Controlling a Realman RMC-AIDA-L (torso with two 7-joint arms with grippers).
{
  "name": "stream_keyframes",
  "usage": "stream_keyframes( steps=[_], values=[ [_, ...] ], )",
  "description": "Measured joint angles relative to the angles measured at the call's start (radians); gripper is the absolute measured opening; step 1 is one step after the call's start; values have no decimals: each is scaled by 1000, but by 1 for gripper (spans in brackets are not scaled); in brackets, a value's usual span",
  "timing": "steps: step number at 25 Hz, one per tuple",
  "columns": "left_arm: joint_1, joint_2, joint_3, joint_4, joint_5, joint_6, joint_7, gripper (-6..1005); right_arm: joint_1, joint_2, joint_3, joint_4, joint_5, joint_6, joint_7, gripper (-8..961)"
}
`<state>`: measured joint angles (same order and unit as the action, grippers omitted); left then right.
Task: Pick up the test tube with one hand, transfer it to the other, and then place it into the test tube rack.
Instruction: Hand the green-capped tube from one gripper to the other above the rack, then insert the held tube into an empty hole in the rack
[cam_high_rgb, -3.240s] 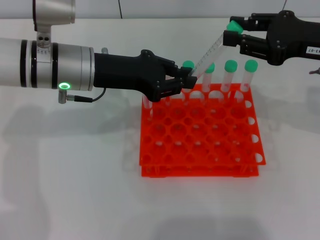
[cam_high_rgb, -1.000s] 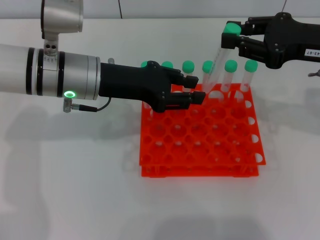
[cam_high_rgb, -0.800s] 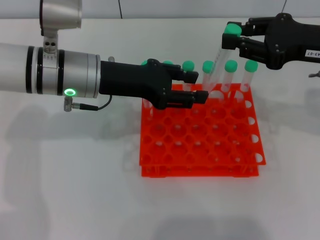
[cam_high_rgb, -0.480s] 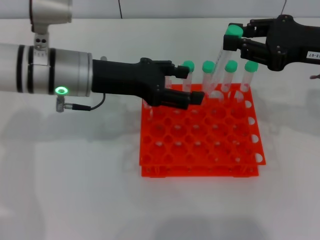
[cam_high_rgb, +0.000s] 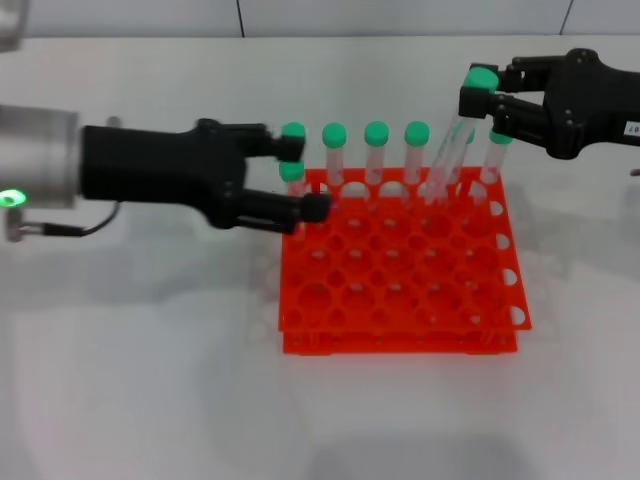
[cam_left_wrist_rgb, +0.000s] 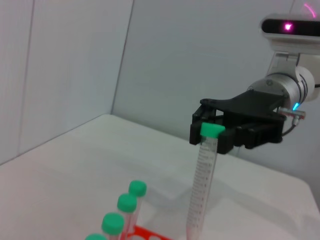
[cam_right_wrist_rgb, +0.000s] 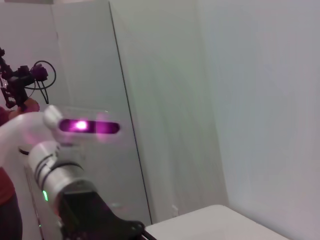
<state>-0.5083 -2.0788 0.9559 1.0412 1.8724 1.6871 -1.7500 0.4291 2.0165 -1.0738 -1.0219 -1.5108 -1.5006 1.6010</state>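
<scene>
While our right gripper (cam_high_rgb: 478, 92) is clamping the test tube (cam_high_rgb: 455, 150) by its cap over the test tube rack (cam_high_rgb: 400, 262) at its far right — the placing step — we are holding our left gripper (cam_high_rgb: 295, 185), fingers spread and empty, at the rack's left; next, a straight descent.

Left gripper (cam_high_rgb: 300, 180) pulled back off rack (cam_high_rgb: 400, 300) — empty, spread.
</scene>
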Motion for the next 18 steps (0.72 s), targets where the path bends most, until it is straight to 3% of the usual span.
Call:
stream_keyframes(
  steps=[10,18],
  values=[
    [176,12,-11,220,7,100,-49,877,-22,2,-25,11,9,7,-1,257],
    [227,25,-21,268,78,118,-57,876,-20,3,-47,19,19,20,-1,254]
  ],
)
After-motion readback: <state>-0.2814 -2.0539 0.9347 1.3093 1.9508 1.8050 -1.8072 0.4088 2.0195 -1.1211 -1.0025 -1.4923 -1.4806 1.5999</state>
